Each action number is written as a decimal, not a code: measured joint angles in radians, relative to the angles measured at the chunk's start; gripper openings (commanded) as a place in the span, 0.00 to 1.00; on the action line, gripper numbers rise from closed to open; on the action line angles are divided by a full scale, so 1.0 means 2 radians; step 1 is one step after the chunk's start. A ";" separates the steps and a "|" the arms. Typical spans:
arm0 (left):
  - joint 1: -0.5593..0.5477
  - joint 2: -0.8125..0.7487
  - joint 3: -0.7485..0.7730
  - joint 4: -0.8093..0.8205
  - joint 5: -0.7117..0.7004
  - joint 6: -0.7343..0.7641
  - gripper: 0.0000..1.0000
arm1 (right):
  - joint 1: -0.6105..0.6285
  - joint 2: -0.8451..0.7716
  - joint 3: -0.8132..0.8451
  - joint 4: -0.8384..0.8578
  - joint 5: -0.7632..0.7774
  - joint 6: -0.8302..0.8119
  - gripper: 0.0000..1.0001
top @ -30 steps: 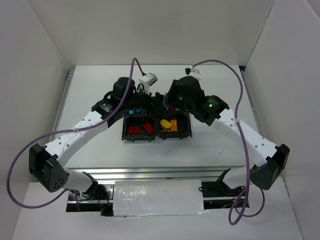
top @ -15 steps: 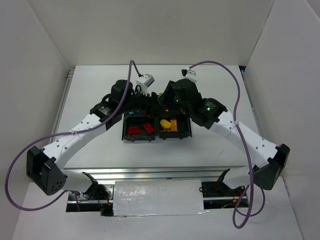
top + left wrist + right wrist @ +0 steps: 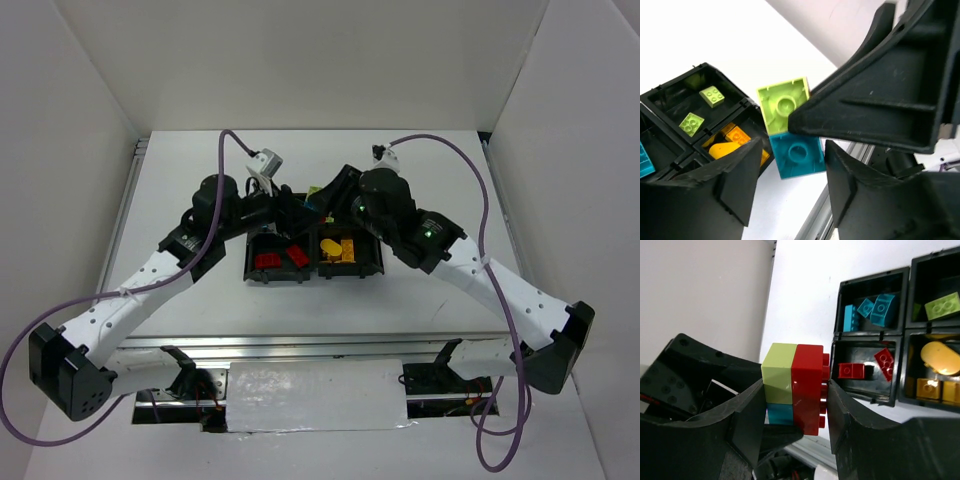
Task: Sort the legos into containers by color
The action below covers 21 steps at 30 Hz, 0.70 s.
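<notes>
My right gripper (image 3: pixel 796 390) is shut on a stack of legos held in the air: a red brick (image 3: pixel 807 390) with a lime green brick (image 3: pixel 777 372) and a cyan-blue brick (image 3: pixel 780 412) stuck to its face. My left gripper (image 3: pixel 794 150) is open. Its fingertips (image 3: pixel 747 165) stand on either side of the blue brick (image 3: pixel 797 156), with a thin gap on one side. The containers are four compartments of a black tray (image 3: pixel 313 277). They hold blue bricks (image 3: pixel 875 310), green bricks (image 3: pixel 942 305), red bricks (image 3: pixel 865 367) and yellow-orange bricks (image 3: pixel 940 357).
White walls close in the table on the left, right and back. A metal rail (image 3: pixel 300 345) runs along the near edge by the arm bases. Purple cables (image 3: pixel 440 145) loop above both arms. Both wrists crowd together over the tray's far side.
My left wrist has swung to the left and its jaws have narrowed from wide open around the blue brick. My right gripper has turned toward it, still holding the stack.
</notes>
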 measured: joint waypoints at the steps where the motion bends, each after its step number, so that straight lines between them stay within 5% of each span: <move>1: 0.000 -0.003 -0.004 0.007 0.002 -0.002 0.55 | 0.000 -0.002 -0.006 0.008 -0.004 0.006 0.00; 6: 0.003 -0.006 -0.010 0.017 0.008 -0.009 0.32 | -0.001 -0.005 -0.025 0.031 -0.011 0.025 0.00; 10: 0.004 -0.006 -0.010 0.017 0.007 -0.009 0.00 | -0.003 -0.010 -0.039 0.049 -0.018 0.031 0.00; 18: 0.004 -0.006 -0.012 0.020 0.017 -0.007 0.00 | -0.004 -0.025 -0.059 0.066 -0.019 0.038 0.00; 21: 0.004 -0.006 -0.012 0.025 0.022 -0.006 0.00 | -0.005 -0.028 -0.059 0.066 -0.020 0.037 0.07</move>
